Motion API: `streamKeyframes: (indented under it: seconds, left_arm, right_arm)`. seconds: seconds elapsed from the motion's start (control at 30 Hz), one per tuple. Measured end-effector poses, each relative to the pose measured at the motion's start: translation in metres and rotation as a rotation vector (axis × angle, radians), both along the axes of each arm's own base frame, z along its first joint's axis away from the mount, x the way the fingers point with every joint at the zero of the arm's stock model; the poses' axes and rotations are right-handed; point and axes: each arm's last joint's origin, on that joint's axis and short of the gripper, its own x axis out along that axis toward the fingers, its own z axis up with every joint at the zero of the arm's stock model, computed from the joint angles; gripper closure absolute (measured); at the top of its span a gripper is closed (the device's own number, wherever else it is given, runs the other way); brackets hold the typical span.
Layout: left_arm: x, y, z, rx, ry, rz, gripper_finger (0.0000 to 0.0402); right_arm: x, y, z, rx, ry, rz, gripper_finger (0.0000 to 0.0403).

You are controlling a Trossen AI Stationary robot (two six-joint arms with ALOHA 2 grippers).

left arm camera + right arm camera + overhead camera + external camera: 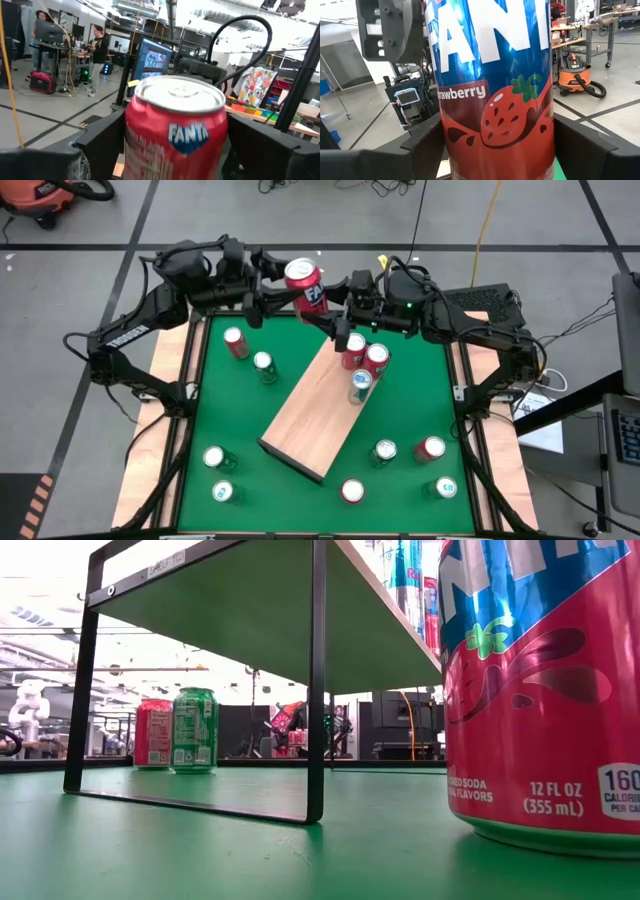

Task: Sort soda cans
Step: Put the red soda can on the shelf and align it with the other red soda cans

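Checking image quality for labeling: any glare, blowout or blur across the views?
Left wrist view: ceiling lights blown out; Fanta can close and slightly soft. Right wrist view: bright glare streaks on the can's blue band. Low view: background windows overexposed, the shelf's underside in shade, the near can cropped. High view: evenly lit, green mat clear.

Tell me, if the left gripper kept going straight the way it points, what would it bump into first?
Probably the right gripper. The left gripper points across at it, and the red Fanta can sits between both grippers' fingers already. Depth is hard to judge here.
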Motion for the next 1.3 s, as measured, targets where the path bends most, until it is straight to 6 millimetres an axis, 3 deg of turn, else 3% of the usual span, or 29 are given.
streamKeyframes:
  seconds: [0.43, 0.97, 1.3]
  left_arm:
    - [0.0019, 0.0016, -0.0032, -0.008, 0.027, -0.018, 0.0035]
    - [0.0029, 0.0015, -0.0045, 0.024, 0.039, -0.034, 0.0114]
    - [0.0028, 0.0, -0.0041, 0.039, 0.035, -0.102, 0.0119]
  right_arm:
    - [0.0004, -0.0001, -0.0005, 0.004, 0.0, 0.003, 0.0103]
    - [0.0002, 0.0001, 0.0, 0.005, -0.005, 0.003, 0.01]
    - [0.0004, 0.0008, -0.0017, 0.049, 0.007, 0.021, 0.0042]
